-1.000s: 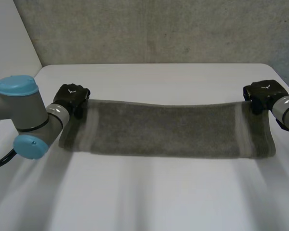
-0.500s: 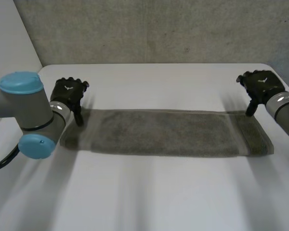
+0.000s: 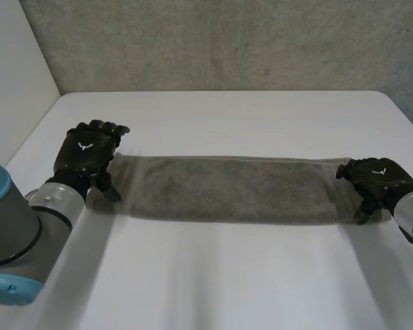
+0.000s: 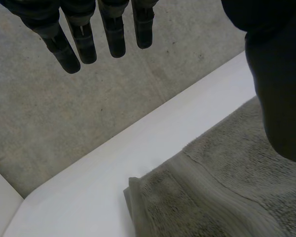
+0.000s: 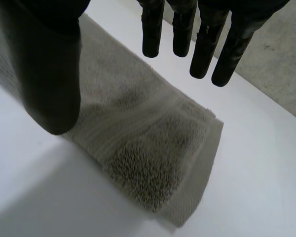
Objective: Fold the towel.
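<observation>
A grey towel (image 3: 227, 188) lies flat across the white table as a long folded strip. My left hand (image 3: 87, 152) hovers over the towel's left end, fingers (image 4: 84, 39) straight and spread, holding nothing; the towel's end corner (image 4: 153, 197) lies below the palm. Over the right end is my right hand (image 3: 378, 180), open too, with its fingers (image 5: 202, 44) and thumb (image 5: 49, 74) apart above the doubled towel end (image 5: 153, 148).
The white table (image 3: 220, 275) has wide bare room in front of the towel and behind it. A grey concrete wall (image 3: 220, 41) runs along the far edge. The table's left edge (image 3: 38, 127) lies close to my left arm.
Both hands have let go of the towel's far edge, opened, and drawn back toward the near side. The towel has dropped flat into a narrower strip.
</observation>
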You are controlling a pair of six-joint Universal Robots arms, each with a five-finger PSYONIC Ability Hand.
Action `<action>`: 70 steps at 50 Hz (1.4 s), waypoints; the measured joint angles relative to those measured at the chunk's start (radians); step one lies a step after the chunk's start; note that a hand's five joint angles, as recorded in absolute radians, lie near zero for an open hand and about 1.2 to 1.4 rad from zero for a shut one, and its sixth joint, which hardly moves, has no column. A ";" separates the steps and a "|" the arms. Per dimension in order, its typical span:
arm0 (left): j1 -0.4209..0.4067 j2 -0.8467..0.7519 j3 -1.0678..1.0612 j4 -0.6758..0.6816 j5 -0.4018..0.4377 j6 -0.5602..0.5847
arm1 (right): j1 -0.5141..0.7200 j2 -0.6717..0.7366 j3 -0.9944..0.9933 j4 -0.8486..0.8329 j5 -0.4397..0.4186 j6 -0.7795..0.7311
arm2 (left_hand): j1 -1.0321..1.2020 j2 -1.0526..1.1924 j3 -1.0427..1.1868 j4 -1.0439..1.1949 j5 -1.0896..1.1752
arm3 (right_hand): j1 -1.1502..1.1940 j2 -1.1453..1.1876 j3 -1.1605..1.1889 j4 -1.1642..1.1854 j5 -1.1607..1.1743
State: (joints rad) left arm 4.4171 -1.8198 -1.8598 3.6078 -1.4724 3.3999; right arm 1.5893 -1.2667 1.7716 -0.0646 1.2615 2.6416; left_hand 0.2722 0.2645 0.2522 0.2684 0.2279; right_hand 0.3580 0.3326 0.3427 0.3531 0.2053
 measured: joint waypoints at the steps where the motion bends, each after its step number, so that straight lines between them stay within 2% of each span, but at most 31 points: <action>1: -0.001 0.005 -0.012 0.004 0.000 -0.003 | -0.009 0.013 0.013 -0.030 -0.007 -0.002 | 0.000 0.000 0.000 0.000 0.000 | 0.001 0.000 0.000 0.000 0.001; 6: -0.004 0.006 -0.024 0.006 -0.001 -0.025 | -0.039 0.088 0.033 -0.132 -0.017 -0.008 | 0.000 0.000 0.000 0.000 0.000 | 0.032 0.034 0.039 0.038 0.029; 10: -0.004 0.003 -0.022 0.004 0.000 -0.042 | -0.050 0.135 0.024 -0.165 -0.012 -0.025 | 0.000 0.000 0.000 0.000 0.000 | 0.187 0.215 0.206 0.196 0.180; 12: -0.004 0.001 -0.021 0.004 0.000 -0.049 | -0.054 0.153 0.017 -0.174 -0.008 -0.040 | 0.000 0.000 0.000 0.000 0.000 | 0.347 0.377 0.363 0.342 0.323; 14: -0.004 0.000 -0.019 0.004 0.001 -0.053 | -0.059 0.164 0.010 -0.178 -0.004 -0.056 | 0.000 0.000 0.000 0.000 0.000 | 0.565 0.585 0.566 0.554 0.529; 16: -0.004 -0.002 -0.018 0.004 0.001 -0.055 | -0.070 0.173 0.000 -0.179 0.006 -0.076 | 0.000 0.000 0.000 0.000 0.000 | 0.856 0.894 0.859 0.858 0.829; 17: -0.004 -0.003 -0.018 0.004 0.001 -0.056 | -0.074 0.175 -0.002 -0.180 0.012 -0.081 | 0.000 0.000 0.000 0.000 0.000 | 0.926 0.962 0.919 0.922 0.890; 19: -0.004 -0.005 -0.017 0.005 0.001 -0.056 | -0.087 0.174 -0.010 -0.182 0.029 -0.091 | 0.000 0.000 0.000 0.000 0.000 | 0.962 0.985 0.968 0.987 0.940; 28: -0.001 -0.007 -0.017 0.007 0.001 -0.055 | -0.204 0.122 -0.056 -0.184 0.115 -0.116 | 0.000 0.000 0.000 0.000 0.000 | 0.964 0.985 0.968 0.990 0.944; 34: 0.002 -0.002 -0.017 0.007 0.000 -0.055 | -0.352 0.097 -0.129 -0.156 0.123 -0.129 | 0.000 0.000 0.000 0.000 0.000 | 0.965 0.985 0.968 0.990 0.949; 38: 0.002 0.002 -0.017 0.006 -0.002 -0.055 | -0.374 0.090 -0.183 -0.119 0.123 -0.153 | 0.000 0.000 0.000 0.000 0.000 | 0.965 0.985 0.968 0.990 0.949; 41: 0.000 0.006 -0.016 0.005 -0.003 -0.056 | -0.330 0.076 -0.234 -0.072 0.123 -0.167 | 0.000 0.000 0.000 0.000 0.000 | 0.965 0.985 0.976 0.990 0.949; 43: -0.002 0.011 -0.015 0.005 -0.004 -0.056 | -0.252 0.065 -0.278 -0.036 0.125 -0.160 | 0.000 0.000 0.000 0.000 0.000 | 0.966 0.985 0.984 0.990 0.950; 48: -0.004 0.024 -0.006 0.006 -0.006 -0.056 | 0.043 0.053 -0.371 0.013 0.130 -0.094 | 0.000 0.000 0.000 0.000 0.000 | 0.968 0.985 1.001 0.991 0.954; 49: -0.004 0.025 -0.005 0.006 -0.006 -0.056 | 0.072 0.054 -0.376 0.013 0.130 -0.089 | 0.000 0.000 0.000 0.000 0.000 | 0.968 0.985 1.001 0.991 0.954; 54: -0.009 0.030 0.005 0.006 -0.008 -0.056 | 0.417 0.116 -0.412 -0.014 0.126 -0.059 | 0.000 0.000 0.000 0.000 0.000 | 0.968 0.985 1.001 0.993 0.954; 60: -0.020 0.028 0.017 0.006 -0.009 -0.056 | 0.622 0.232 -0.412 -0.046 0.123 -0.069 | 0.000 0.000 0.000 0.000 0.000 | 0.968 0.985 1.001 0.996 0.954; 62: -0.025 0.026 0.020 0.006 -0.009 -0.056 | 0.653 0.270 -0.411 -0.048 0.126 -0.082 | 0.000 0.000 0.000 0.000 0.000 | 0.800 0.817 0.825 0.816 0.777; 64: -0.036 0.024 0.028 0.006 -0.010 -0.055 | 0.677 0.311 -0.406 -0.048 0.129 -0.102 | 0.000 0.000 0.000 0.000 0.000 | 0.422 0.437 0.454 0.448 0.411; 65: -0.039 0.023 0.030 0.006 -0.010 -0.055 | 0.679 0.317 -0.405 -0.048 0.130 -0.105 | 0.000 0.000 0.000 0.000 0.000 | 0.342 0.355 0.375 0.370 0.306; 66: -0.049 0.021 0.037 0.007 -0.010 -0.055 | 0.683 0.328 -0.400 -0.048 0.130 -0.111 | 0.000 0.000 0.000 0.000 0.000 | 0.127 0.138 0.161 0.157 0.095; 68: -0.068 0.017 0.049 0.007 -0.010 -0.054 | 0.682 0.329 -0.389 -0.049 0.128 -0.113 | 0.000 0.000 0.000 0.000 0.000 | -0.049 -0.035 -0.022 -0.029 -0.097; 70: -0.093 0.012 0.066 0.008 -0.010 -0.054 | 0.675 0.302 -0.367 -0.052 0.125 -0.097 | 0.000 0.000 0.000 0.000 0.000 | -0.111 -0.080 -0.095 -0.095 -0.177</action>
State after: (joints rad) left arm 4.3238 -1.8077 -1.7940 3.6156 -1.4829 3.3459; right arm 2.2641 -0.9652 1.4051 -0.1170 1.3862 2.5451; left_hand 0.2721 0.2645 0.2522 0.2683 0.2279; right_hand 0.2470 0.2528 0.2479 0.2581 0.0284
